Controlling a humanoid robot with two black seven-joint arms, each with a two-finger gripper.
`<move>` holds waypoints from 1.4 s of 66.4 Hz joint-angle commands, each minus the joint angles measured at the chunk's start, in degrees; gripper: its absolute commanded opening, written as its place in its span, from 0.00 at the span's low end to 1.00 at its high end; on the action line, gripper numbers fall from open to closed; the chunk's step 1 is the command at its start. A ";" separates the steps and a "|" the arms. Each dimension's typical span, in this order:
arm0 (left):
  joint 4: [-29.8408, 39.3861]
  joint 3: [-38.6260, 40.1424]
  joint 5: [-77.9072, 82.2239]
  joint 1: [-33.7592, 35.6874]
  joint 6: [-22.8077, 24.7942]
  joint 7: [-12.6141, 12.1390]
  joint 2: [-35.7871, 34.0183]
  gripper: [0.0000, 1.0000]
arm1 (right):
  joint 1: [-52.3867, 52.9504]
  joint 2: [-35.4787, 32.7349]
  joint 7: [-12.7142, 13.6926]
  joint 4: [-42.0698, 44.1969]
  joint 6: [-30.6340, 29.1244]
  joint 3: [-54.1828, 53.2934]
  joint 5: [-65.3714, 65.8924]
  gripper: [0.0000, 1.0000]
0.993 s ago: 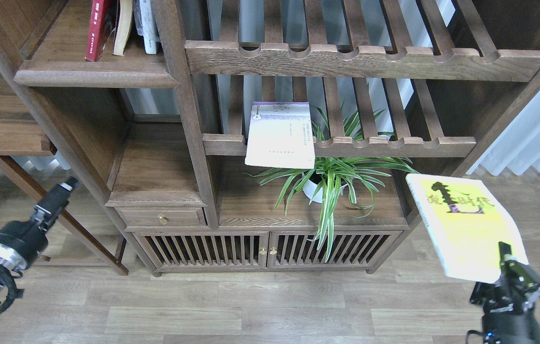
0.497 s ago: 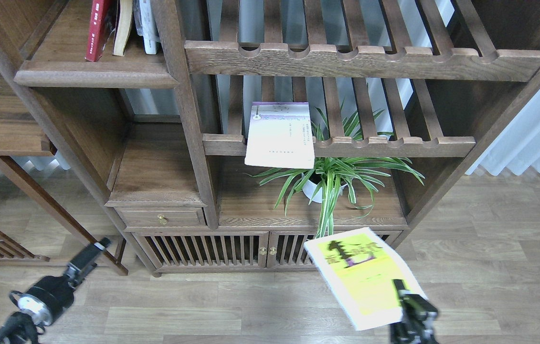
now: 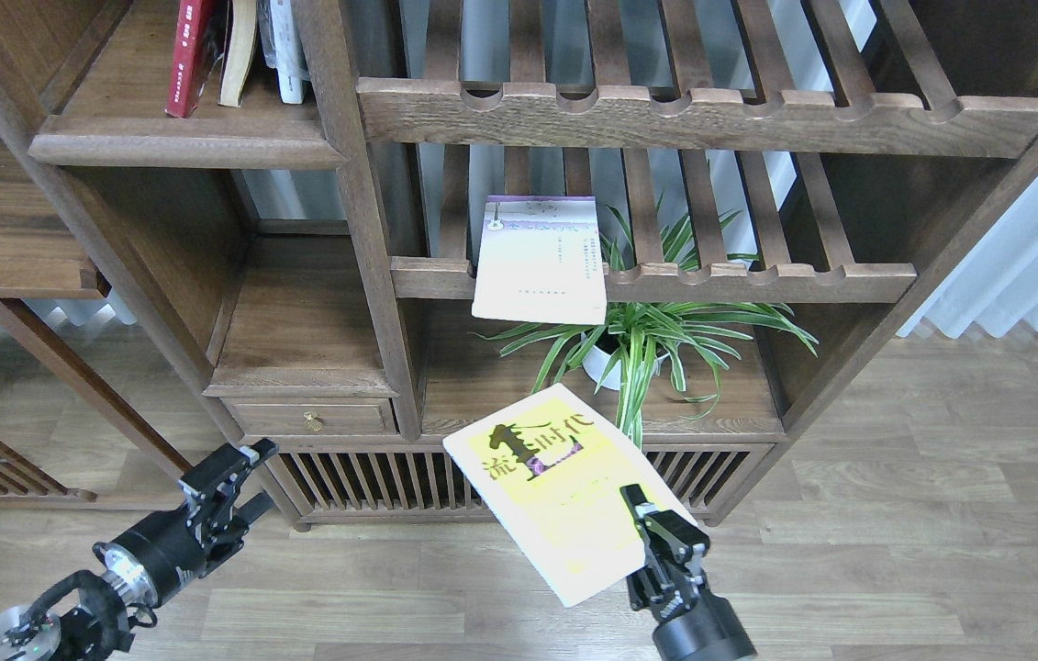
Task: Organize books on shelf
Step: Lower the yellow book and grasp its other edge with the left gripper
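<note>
My right gripper point(image 3: 658, 531) is shut on the lower right corner of the yellow-green book point(image 3: 548, 487), held tilted in front of the low cabinet doors. The pale lavender-white book point(image 3: 540, 262) lies flat on the lower slatted rack, overhanging its front rail. The dark red book point(image 3: 191, 57) stands on the solid shelf point(image 3: 188, 147) at the top left, leaning beside a cream book and a white one. My left gripper point(image 3: 241, 473) hangs low at the left near the cabinet's corner, open and holding nothing.
A potted spider plant point(image 3: 642, 335) stands on the cabinet top, just behind the held book. A small drawer point(image 3: 312, 418) and slatted doors point(image 3: 390, 477) are below. An upper slatted rack point(image 3: 702, 115) spans the right side. Wood floor lies in front.
The right gripper has carried the yellow-green book from the far right leftward to the cabinet front. The left arm has swung right and lower, toward the cabinet's corner.
</note>
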State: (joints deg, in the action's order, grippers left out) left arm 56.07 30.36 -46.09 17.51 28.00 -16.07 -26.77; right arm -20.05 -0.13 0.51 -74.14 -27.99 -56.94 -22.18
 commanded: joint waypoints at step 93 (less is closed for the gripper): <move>11.16 -11.29 -0.23 -0.89 0.00 0.60 4.97 0.59 | 3.96 0.13 4.14 1.36 -0.01 8.95 1.97 0.08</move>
State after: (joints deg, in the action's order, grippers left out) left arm 67.43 19.19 -46.24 16.66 28.00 -15.34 -22.25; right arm -16.00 0.00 4.62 -72.76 -27.99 -48.18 -20.24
